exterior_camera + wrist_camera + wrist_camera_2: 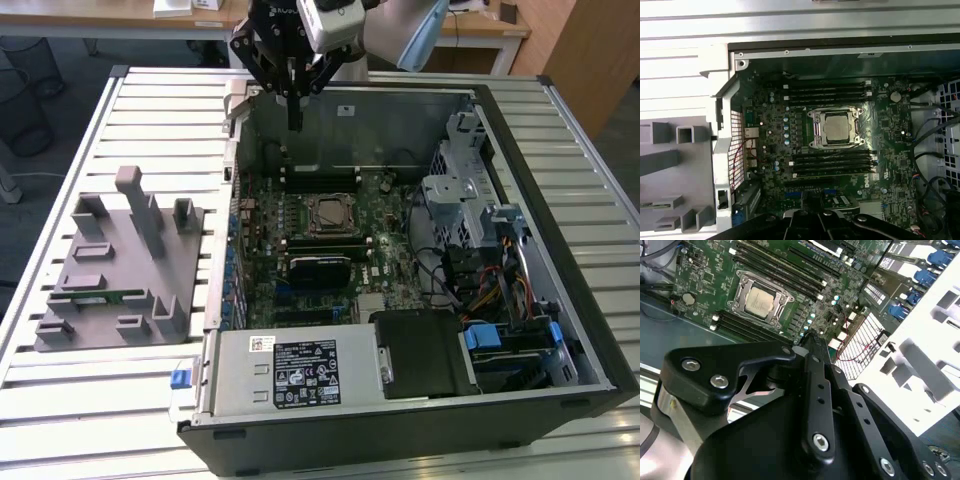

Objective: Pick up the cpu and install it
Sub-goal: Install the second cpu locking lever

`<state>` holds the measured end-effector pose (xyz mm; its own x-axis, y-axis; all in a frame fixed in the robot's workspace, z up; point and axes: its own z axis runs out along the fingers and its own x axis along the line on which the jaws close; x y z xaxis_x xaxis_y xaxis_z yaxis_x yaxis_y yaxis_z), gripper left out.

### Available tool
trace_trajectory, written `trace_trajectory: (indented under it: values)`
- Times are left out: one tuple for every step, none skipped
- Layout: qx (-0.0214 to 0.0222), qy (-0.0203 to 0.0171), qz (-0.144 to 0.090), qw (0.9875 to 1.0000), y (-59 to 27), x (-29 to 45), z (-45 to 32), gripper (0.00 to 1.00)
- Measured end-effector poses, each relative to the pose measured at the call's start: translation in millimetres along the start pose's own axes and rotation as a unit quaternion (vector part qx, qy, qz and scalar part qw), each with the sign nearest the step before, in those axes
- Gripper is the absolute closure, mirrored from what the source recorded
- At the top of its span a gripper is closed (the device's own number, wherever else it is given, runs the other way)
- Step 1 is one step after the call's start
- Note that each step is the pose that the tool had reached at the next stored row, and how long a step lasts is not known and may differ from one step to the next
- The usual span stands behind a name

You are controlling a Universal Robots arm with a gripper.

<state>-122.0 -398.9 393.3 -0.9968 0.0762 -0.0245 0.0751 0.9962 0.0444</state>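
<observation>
A pale slatted metal tabotop (80, 400) carried an open black computer case (560, 300) lying on its side, with wooden desks and grey floor behind it. On the exterior view's left sat a grey fixture tray (110, 270) of upright blocks, a narrow green memory stick (105, 295) lying in one slot. Inside the case, the green motherboard (890, 165) lay exposed, with black memory slots on either side of its central socket. The cpu (836, 126), pale silver, sat in that socket within its metal frame. The tool (295, 120) hung above the case's far wall, apart from the cpu, its black fingers (296, 100) pressed together around nothing. A black label with print too small to read covered part of the silver power supply (290, 370) at the near edge.
</observation>
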Motion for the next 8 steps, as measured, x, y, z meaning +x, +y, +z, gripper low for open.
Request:
trace_trajectory:
  values:
    - [0.0000, 0.0000, 0.000, 1.0000, 0.0, 0.0, 0.0, 0.89]
    - [0.0000, 0.0000, 0.000, 1.0000, 0.0, 0.0, 0.0, 0.89]
    - [0.0000, 0.0000, 0.000, 1.0000, 0.0, 0.0, 0.0, 0.89]
    - [0.0000, 0.0000, 0.000, 1.0000, 0.0, 0.0, 0.0, 0.89]
    - [0.0000, 0.0000, 0.000, 1.0000, 0.0, 0.0, 0.0, 0.89]
    - [0.0000, 0.0000, 0.000, 1.0000, 0.0, 0.0, 0.0, 0.89]
    - [0.0000, 0.0000, 0.000, 1.0000, 0.0, 0.0, 0.0, 0.89]
    - [0.0000, 0.0000, 0.000, 1.0000, 0.0, 0.0, 0.0, 0.89]
